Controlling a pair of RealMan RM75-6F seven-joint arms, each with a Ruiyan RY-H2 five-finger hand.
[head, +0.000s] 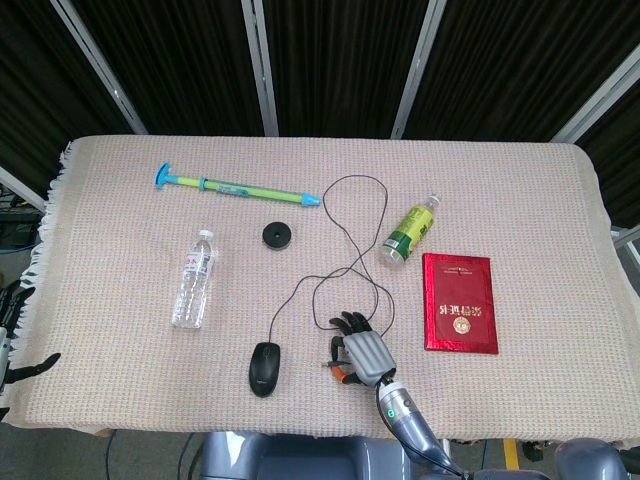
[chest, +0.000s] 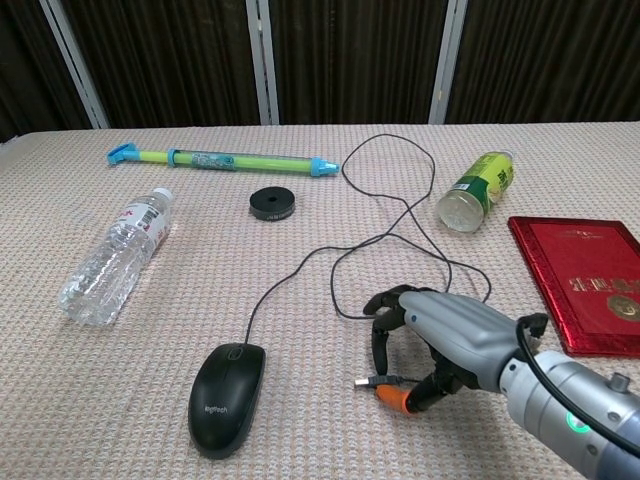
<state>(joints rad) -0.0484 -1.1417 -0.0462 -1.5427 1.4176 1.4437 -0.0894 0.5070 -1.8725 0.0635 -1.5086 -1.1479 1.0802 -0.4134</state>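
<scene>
On the woven tablecloth (chest: 300, 440), from left to right, lie a clear water bottle (chest: 112, 257) on its side, a green and blue tube (chest: 222, 160) along the far edge, a black mouse (chest: 227, 397) near the front edge, and a small black disc (chest: 272, 204). The left hand (head: 12, 345) shows only at the left border of the head view, off the table, and how its fingers lie cannot be told. The right hand (chest: 440, 335) rests palm down over the plug (chest: 371, 381) at the end of the mouse cable (chest: 385, 225), fingers curled down with the orange thumb tip touching the plug; whether it is truly pinched cannot be told, and further right lie a green bottle (chest: 474, 190) and a red booklet (chest: 587, 281).
</scene>
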